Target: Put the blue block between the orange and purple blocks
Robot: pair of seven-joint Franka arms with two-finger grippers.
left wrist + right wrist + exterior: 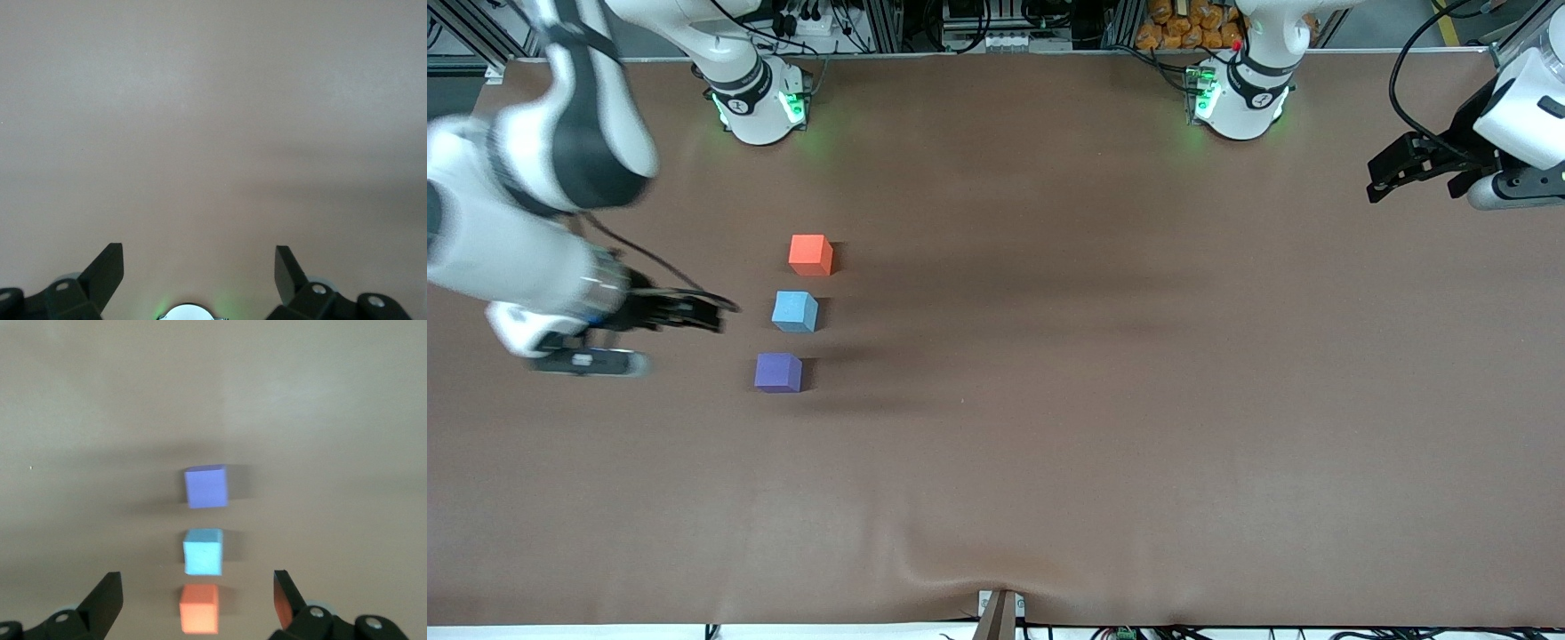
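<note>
The blue block [795, 311] sits on the table between the orange block [811, 254] and the purple block [778, 372], in one short line with small gaps. The orange block is farthest from the front camera and the purple one is nearest. My right gripper [710, 313] is open and empty, over the table beside the blue block toward the right arm's end. Its wrist view shows the orange block [199, 608], the blue block [203, 551] and the purple block [206, 487] ahead of the open gripper [197, 587]. My left gripper [1380, 182] waits open and empty at the left arm's end; its wrist view [199, 257] shows bare table and a white robot part at the bottom edge.
The brown table cover [1103, 373] has a small wrinkle at the front edge [960, 569]. The two arm bases [760, 102] [1240, 93] stand along the edge farthest from the front camera.
</note>
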